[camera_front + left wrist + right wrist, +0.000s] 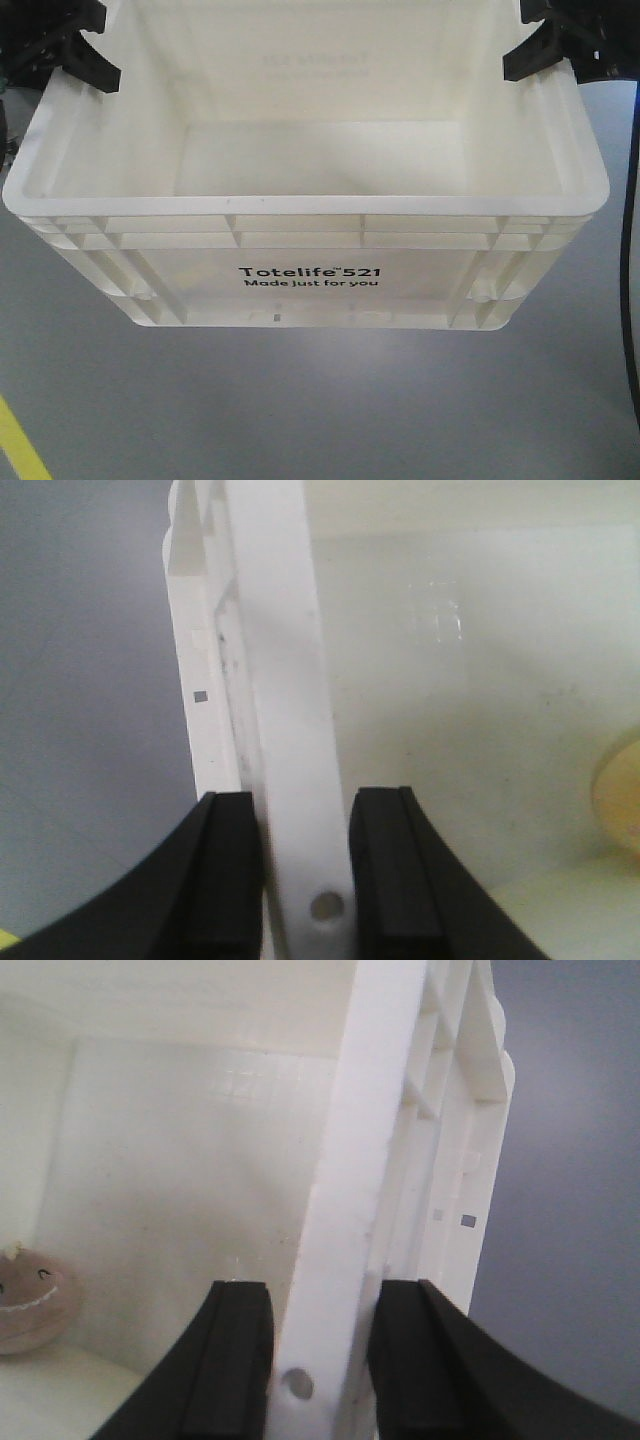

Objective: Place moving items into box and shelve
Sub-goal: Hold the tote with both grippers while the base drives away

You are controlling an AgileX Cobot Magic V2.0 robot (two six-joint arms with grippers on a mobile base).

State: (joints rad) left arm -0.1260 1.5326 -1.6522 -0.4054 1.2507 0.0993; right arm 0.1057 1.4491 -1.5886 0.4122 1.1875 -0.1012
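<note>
Both sets of fingers, left (305, 880) and right (320, 1360), pinch the box (300, 290) rim at 9 and 3 o'clock; uneven lifting could tilt it and slip a grip.

One box (300, 215), one plush toy (30, 1305)

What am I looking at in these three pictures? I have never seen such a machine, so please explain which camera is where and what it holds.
This is a robot with two arms. The front camera looks down at a white plastic crate above a grey floor; its floor looks bare from here. The black pieces at the top corners are the left gripper and right gripper. The other two pictures come from cameras on the wrists. Each shows two black fingers pinching the crate's rim, one on each side. The right wrist camera also shows a small plush toy with a smiling face inside the crate, and the left one the edge of something pale yellow.
</note>
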